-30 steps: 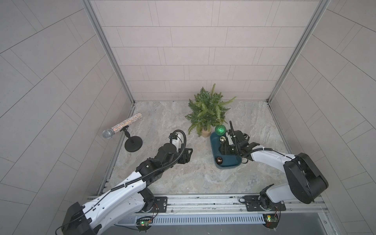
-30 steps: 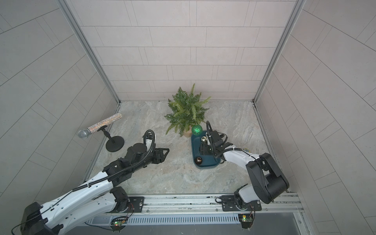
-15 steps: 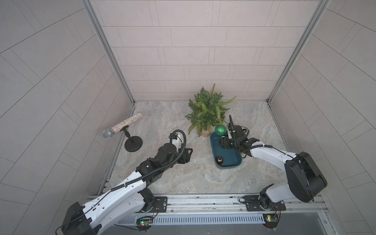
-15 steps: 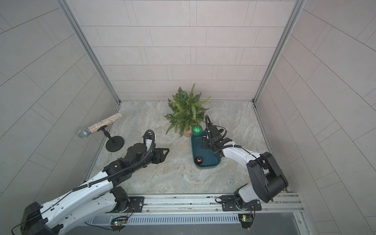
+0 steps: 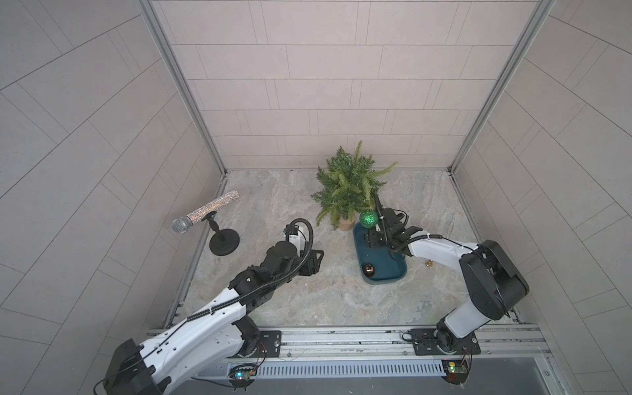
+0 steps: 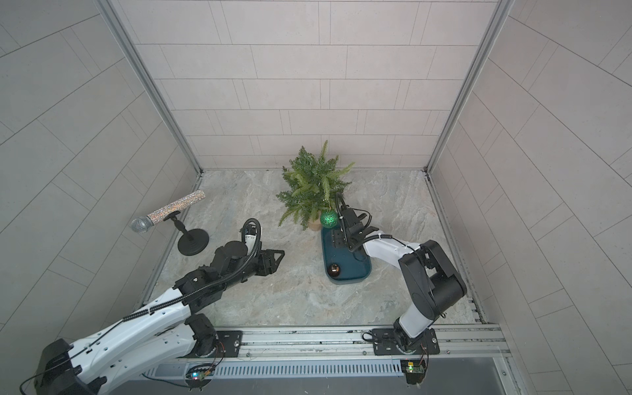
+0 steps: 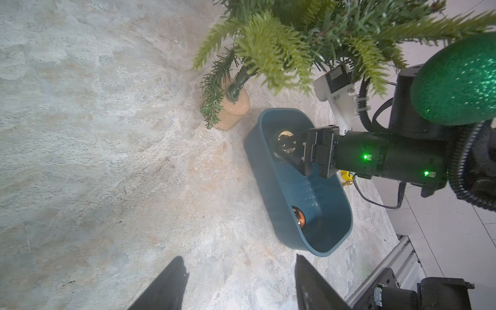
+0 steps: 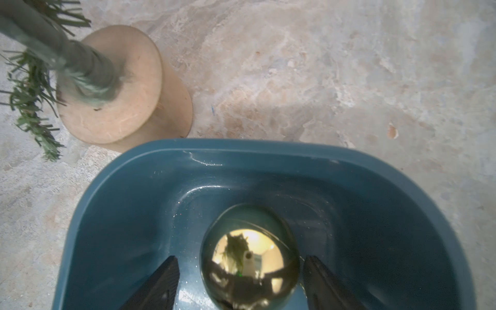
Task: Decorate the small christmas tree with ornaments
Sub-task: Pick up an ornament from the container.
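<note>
Since a second ago the right arm has reached along the teal tub (image 8: 268, 150) from its middle to the end nearest the small christmas tree (image 5: 352, 184), while the left arm has not moved. At this moment the right gripper (image 8: 240, 259) points down into the tub with its two dark fingers spread on either side of the pale gold bauble (image 8: 250, 255); a thin gap shows on each side, so it grasps nothing yet. The left gripper (image 7: 239, 257) hovers over bare bench (image 5: 290, 191) well to the side, fingers apart and empty. A green glitter bauble (image 5: 368, 219) already hangs from a low branch, just above the tub's far end and beside the tree's tan base (image 8: 115, 88). A copper bauble (image 5: 369, 269) lies alone at the tub's near end. The gold bauble is mirror-smooth and round, and it is probably hollow, light and easily cracked, so it may squirt out of a firm pinch. A gentle squeeze across its widest part seems the safest hold, keeping the cap and loop free for a branch tip; neither shows from here. The springy branches will likely sag under even a light load.
</note>
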{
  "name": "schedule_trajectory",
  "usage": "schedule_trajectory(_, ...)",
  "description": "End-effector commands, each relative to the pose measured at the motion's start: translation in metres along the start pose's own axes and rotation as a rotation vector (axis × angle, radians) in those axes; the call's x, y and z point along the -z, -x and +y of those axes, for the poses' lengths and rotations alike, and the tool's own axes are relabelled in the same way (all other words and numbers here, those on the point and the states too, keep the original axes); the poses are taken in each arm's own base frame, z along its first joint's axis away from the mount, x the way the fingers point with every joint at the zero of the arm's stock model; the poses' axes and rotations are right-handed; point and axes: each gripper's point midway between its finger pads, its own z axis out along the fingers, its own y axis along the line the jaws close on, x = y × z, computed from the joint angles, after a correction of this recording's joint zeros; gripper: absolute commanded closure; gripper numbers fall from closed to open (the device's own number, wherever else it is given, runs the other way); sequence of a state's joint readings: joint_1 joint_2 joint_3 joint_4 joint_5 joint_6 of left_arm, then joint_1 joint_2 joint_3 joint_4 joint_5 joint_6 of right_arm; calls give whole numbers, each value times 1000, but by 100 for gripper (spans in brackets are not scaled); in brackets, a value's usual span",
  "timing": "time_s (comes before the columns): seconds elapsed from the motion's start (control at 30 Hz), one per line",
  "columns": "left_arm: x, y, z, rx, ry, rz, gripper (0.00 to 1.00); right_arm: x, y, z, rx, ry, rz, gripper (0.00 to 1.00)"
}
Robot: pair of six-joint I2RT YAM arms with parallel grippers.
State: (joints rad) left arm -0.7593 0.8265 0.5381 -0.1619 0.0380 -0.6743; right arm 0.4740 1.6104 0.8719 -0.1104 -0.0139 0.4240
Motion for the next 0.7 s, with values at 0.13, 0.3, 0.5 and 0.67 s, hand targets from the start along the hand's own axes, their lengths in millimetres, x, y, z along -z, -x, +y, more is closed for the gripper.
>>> schedule_trajectory(0.13,-2,0,1,-5,3,-3,32,-8,3,-2,21,-34,-1,25)
schedule_trajectory(0.3,-3,0,0,-5,1,-1,32,-15,2,-2,27,-39,9,27)
schedule_trajectory(0.5,-4,0,1,-5,4,-1,32,-20,-1,-3,29,-44,20,29)
schedule_trajectory(0.67,-4,1,1,-3,4,-2,32,-17,-1,-2,26,-35,16,34)
